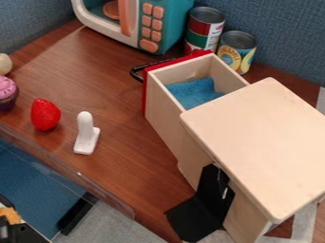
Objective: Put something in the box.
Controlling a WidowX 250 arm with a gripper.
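Inside the open drawer (164, 117); blue cloth (192, 93)

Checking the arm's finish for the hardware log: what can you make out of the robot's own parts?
Little, and hedged: a black part with small pale round spots, like screws or holes, is cut off at the lower left corner. It may belong to the arm. I can't confirm cables or markings.

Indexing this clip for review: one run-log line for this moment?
wooden drawer: open | blue cloth: inside drawer | red strawberry: on table | white object: on table, beside strawberry
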